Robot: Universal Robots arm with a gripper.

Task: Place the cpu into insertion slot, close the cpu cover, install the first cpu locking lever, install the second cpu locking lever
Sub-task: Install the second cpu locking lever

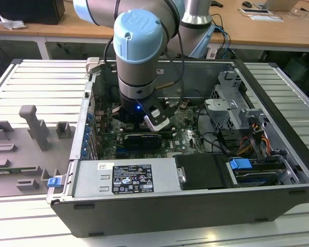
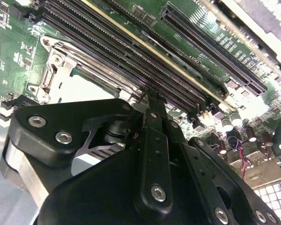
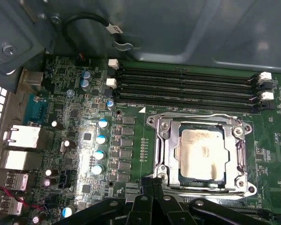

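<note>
Cpu [image 3: 202,153] in insertion slot [image 3: 161,154], cover [image 3: 200,123] down.

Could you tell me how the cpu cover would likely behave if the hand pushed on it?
The cpu cover looks like thin metal framing, so probably stiff but bendable under force. It lies flat over the cpu, so it should resist downward pushes. Its shiny finish may let the hand slip.

Computer case [image 1: 195,206] on slatted table [image 1: 36,87]
</note>
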